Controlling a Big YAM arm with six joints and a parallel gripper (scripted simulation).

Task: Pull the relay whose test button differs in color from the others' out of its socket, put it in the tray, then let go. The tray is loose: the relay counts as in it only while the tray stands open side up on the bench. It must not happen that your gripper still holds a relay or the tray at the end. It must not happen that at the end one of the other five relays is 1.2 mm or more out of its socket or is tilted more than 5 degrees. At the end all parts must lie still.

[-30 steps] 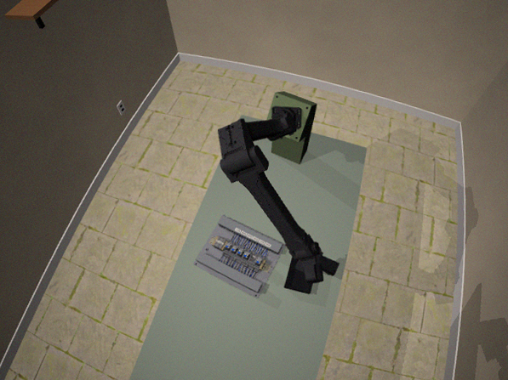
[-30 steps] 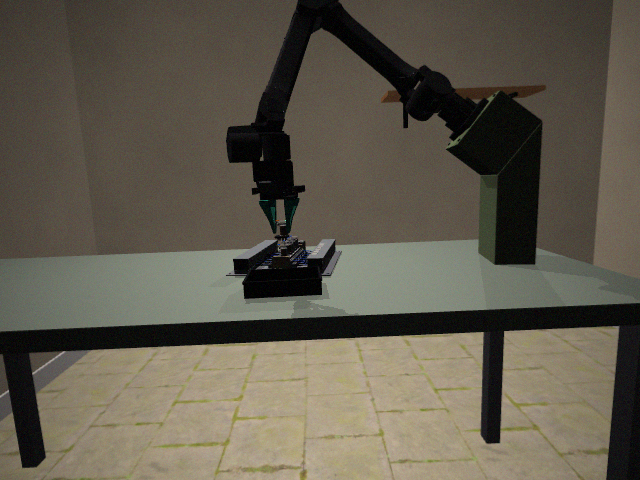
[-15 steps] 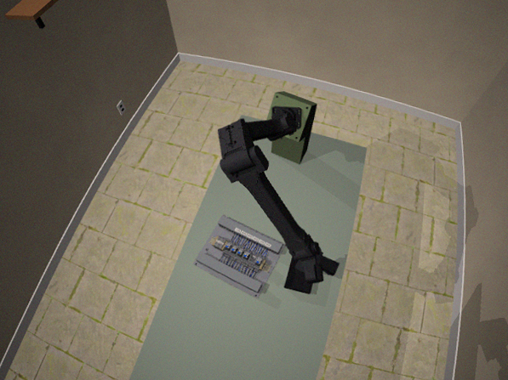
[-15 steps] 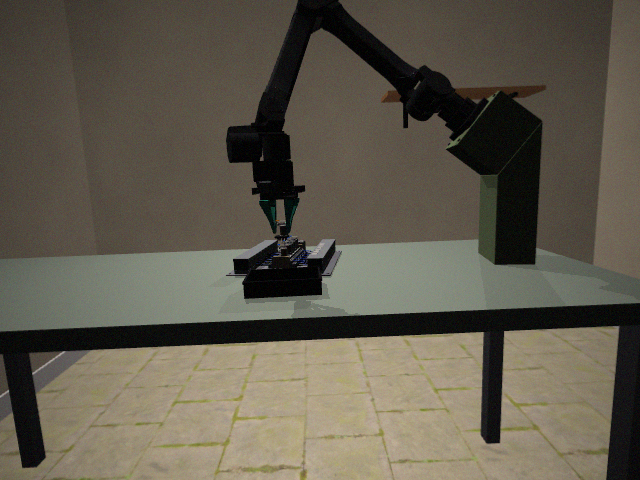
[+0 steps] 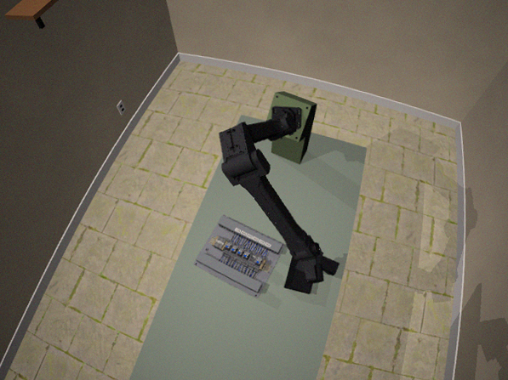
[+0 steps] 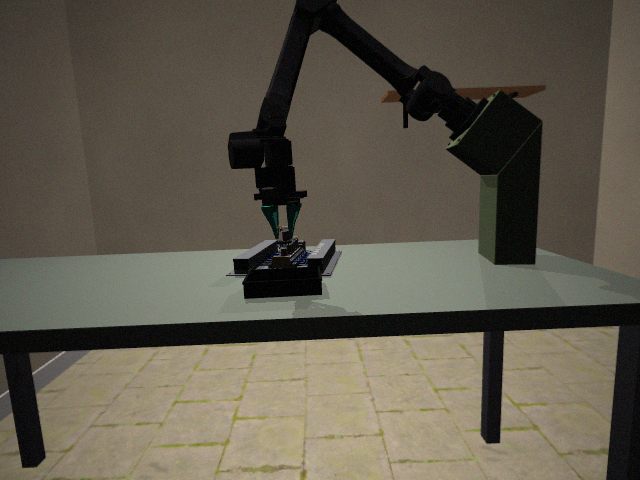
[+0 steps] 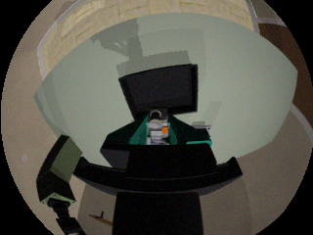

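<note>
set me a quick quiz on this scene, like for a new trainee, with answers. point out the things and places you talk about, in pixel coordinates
1. Multiple choice: which color is the test button on the relay [image 6: 283, 230] [image 7: 156, 128] between the fingers of the gripper [image 5: 308, 269] [image 6: 284, 237] [image 7: 157, 117]?
a) blue
b) orange
c) green

2. True or false: the black tray [image 5: 298, 284] [image 6: 282, 288] [image 7: 157, 89] lies upside down.

3. Short answer: what remains to be done with this relay for the task?

Key: 1 b; 2 false, its open side faces up; 3 put it in the tray and let go, leaving everything still.
</note>
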